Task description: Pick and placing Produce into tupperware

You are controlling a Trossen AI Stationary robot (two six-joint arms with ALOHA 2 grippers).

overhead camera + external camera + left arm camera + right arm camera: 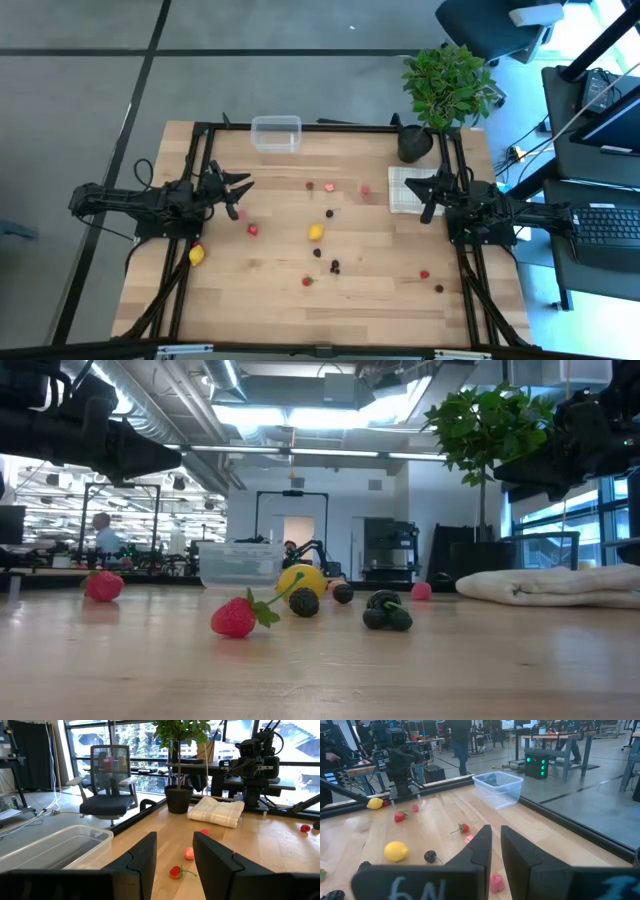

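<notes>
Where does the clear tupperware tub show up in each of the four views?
High view: tupperware tub at the table's far edge, left of centre.
Low view: tub in the background, left of centre, behind the yellow lemon.
Left wrist view: tub at lower left, beside the left gripper.
Right wrist view: tub upper middle, at the table edge.
Shared landmark: the potted plant, absent only from the right wrist view.

Scattered produce — empty upright tupperware
</notes>
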